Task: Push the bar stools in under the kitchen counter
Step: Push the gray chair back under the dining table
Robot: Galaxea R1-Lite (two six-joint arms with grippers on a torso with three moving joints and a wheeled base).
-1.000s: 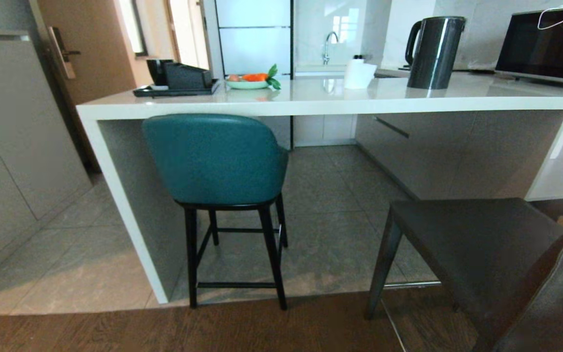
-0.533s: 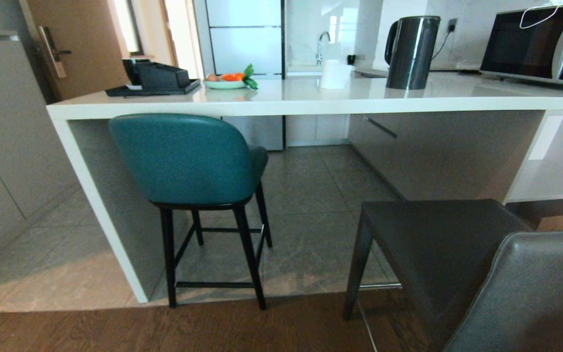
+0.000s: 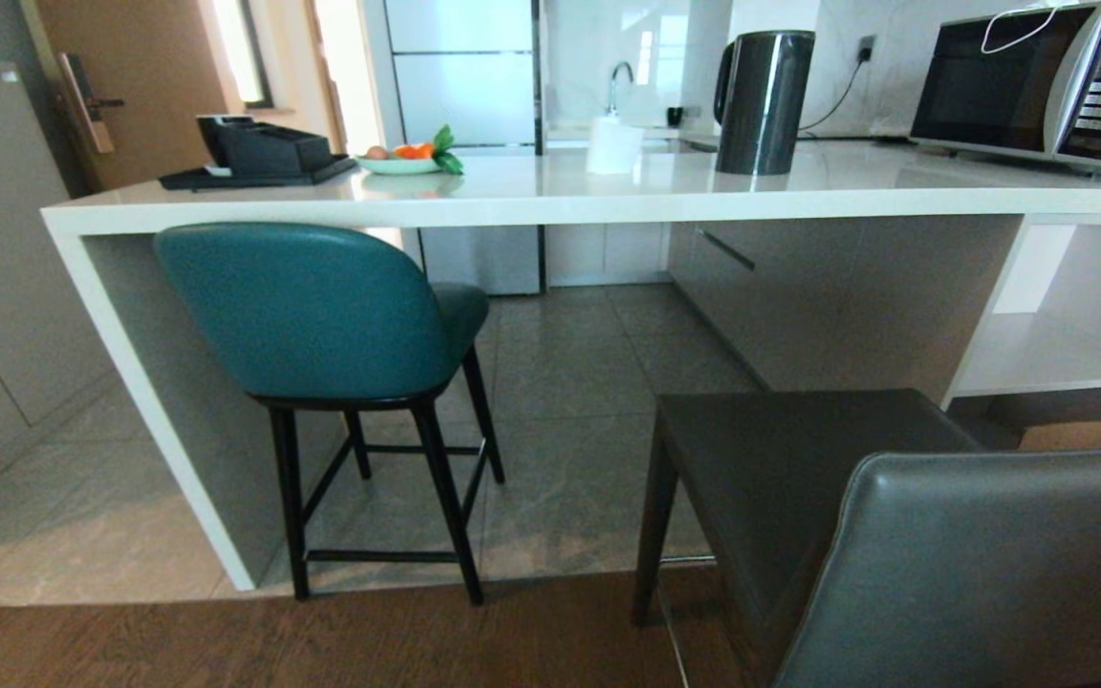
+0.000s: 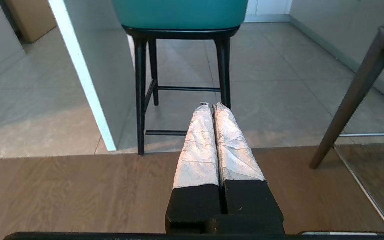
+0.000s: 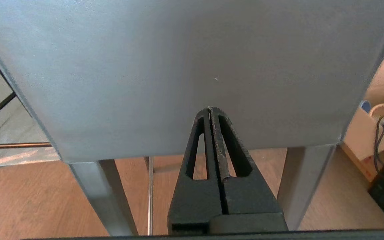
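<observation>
Writing: I read "Panasonic" on the microwave [image 3: 1038, 81].
Stools: two, teal stool [image 3: 312, 315], grey stool [image 3: 856, 506].
Jaws: left gripper [image 4: 212, 106], right gripper [image 5: 209, 110] closed, empty.

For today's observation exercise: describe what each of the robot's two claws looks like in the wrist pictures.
The left claw has two long tapering fingers wrapped in crinkled silvery-white covering, set on blocky black bases. The right claw is all black: two pointed fingers, each with a long triangular cut-out, their inner edges scuffed and worn. No cables or markings show on either.
</observation>
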